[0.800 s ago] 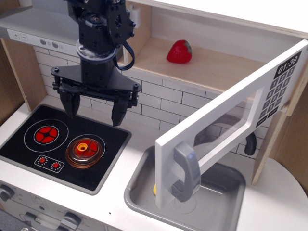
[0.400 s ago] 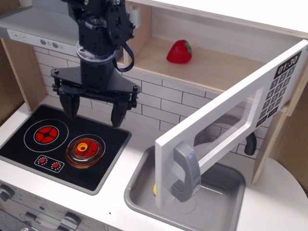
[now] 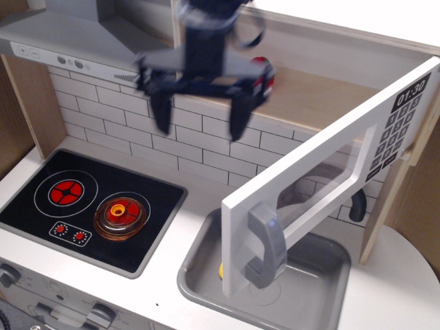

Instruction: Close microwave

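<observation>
Pincer hangs blurred, fingers spread, pointing down beside the microwave; its door stands open.

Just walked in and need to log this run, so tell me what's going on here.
A single robot arm is working at a toy kitchen. Its black gripper hangs open and empty in front of the brick backsplash, blurred with motion, touching nothing. The microwave door stands wide open over the sink, its grey handle untouched. A toy strawberry sits inside the microwave cavity, partly hidden behind the gripper. An orange pot lid rests on the stove. Closing has not yet started.
</observation>
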